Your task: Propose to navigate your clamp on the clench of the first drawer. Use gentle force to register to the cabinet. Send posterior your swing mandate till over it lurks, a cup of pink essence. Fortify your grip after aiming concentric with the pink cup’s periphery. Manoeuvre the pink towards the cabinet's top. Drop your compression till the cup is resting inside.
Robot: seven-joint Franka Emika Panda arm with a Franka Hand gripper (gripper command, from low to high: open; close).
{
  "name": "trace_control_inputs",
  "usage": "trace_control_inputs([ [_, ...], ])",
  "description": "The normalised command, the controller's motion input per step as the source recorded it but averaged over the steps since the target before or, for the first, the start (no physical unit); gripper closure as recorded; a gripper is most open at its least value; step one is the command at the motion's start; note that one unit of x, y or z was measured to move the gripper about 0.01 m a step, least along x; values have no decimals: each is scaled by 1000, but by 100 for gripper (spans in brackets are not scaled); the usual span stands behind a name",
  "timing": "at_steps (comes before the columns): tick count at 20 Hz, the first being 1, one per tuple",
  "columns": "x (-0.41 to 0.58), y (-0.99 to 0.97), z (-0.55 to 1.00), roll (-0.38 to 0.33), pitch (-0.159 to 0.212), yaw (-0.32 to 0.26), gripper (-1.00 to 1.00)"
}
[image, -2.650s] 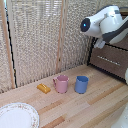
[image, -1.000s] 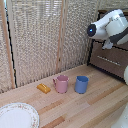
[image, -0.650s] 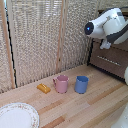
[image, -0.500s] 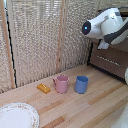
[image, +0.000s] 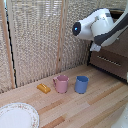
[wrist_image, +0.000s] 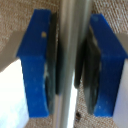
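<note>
In the wrist view my gripper has its two blue-tipped fingers on either side of the silver bar handle of the first drawer, with the dark pads pressed against the bar. In the exterior view the white arm reaches to the dark brown cabinet at the exterior view's right, and the gripper is at its upper front. The first drawer's front is hidden behind the arm. The pink cup stands upright on the wooden table, well below the gripper and toward the exterior view's left.
A blue mug stands right beside the pink cup. A small yellow block lies on the cup's other side. A white plate sits at the front left. A lower drawer's silver bar shows. A reed screen backs the table.
The arm's head has shifted toward the exterior view's left, away from the cabinet, compared with a second ago. The cups, block and plate have not moved.
</note>
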Motion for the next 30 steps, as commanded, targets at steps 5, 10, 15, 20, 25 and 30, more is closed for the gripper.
trace_control_inputs([
  [5, 33, 2, -14, 10, 2, 95, -100],
  [10, 38, 271, 213, 17, 2, 167, -100],
  [15, 90, 520, 515, 57, -13, 54, -100],
  [20, 118, 607, 447, 186, -48, -76, -100],
  [25, 51, 416, 221, 287, -8, -165, -100],
  [30, 41, 371, 162, 311, 0, -175, -100],
])
